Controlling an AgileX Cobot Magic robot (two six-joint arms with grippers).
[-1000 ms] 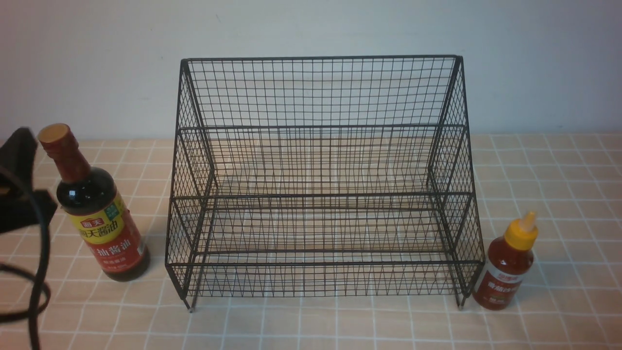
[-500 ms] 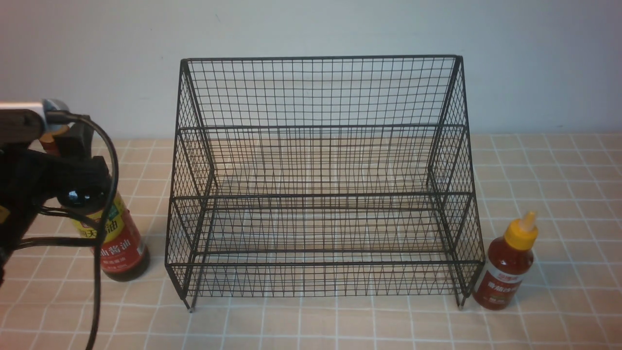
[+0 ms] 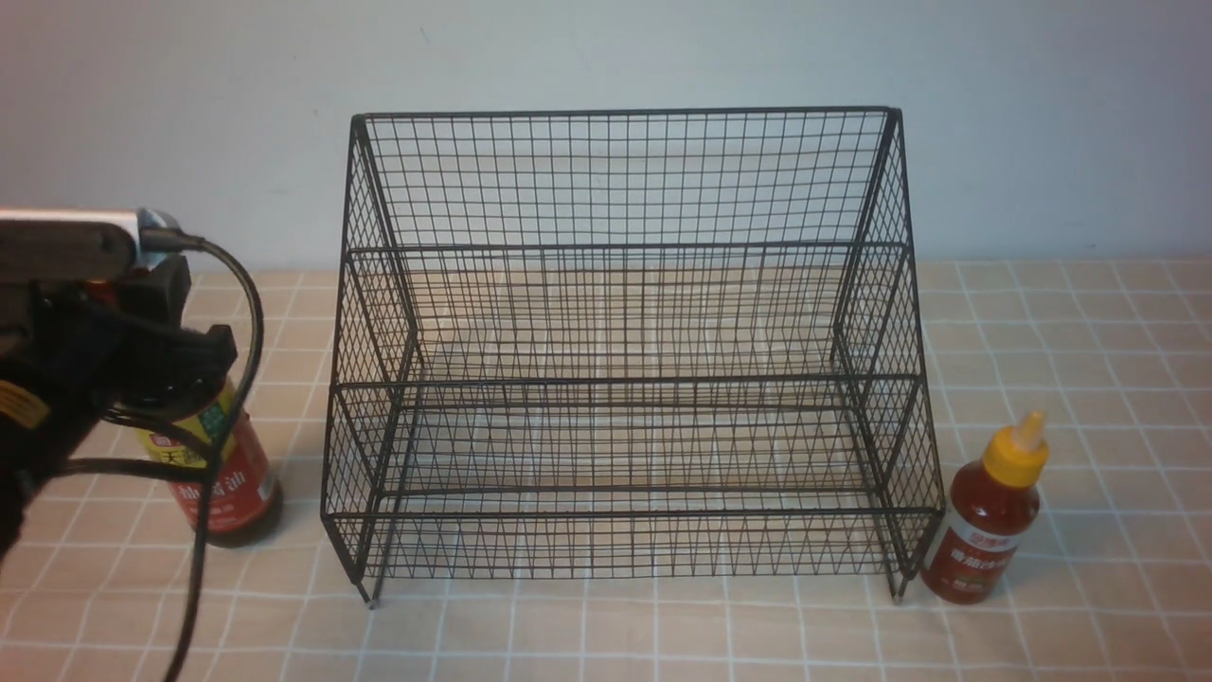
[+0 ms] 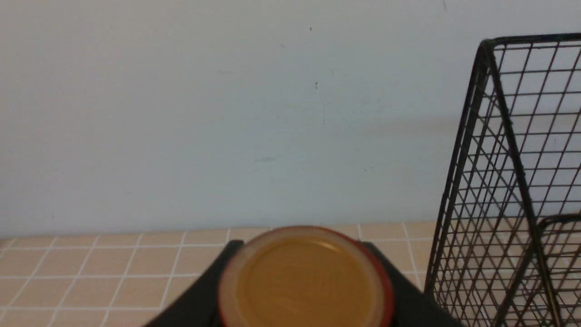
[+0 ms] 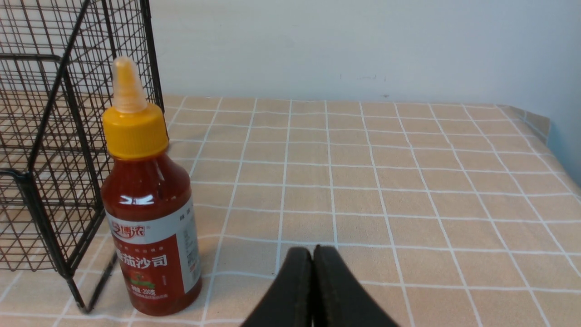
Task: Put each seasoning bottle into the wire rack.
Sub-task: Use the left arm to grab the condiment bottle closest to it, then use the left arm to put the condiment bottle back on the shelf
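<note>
Left hand: my left hand (image 3: 189, 322) is closed about the top of the soy-sauce bottle (image 3: 225, 478), one dark finger on each side just under the gold cap (image 4: 304, 281).
Soy-sauce bottle: it stands on the counter (image 3: 1089, 379), outside the wire rack (image 3: 625, 180) and near its left side. Only its lower label and base show in the front view (my hand covers the rest).
Right hand: my right hand (image 5: 313, 286) has its fingers pressed flat together and grips nothing. It hangs low over the counter, on the side of the red-sauce bottle (image 3: 985, 521) away from the rack.
Red-sauce bottle: it is upright on the counter, yellow nozzle up, just beside the rack's front right foot and outside the mesh.
Wire rack: it sits in the middle of the counter with its tall back to the wall and no bottle on any tier.
</note>
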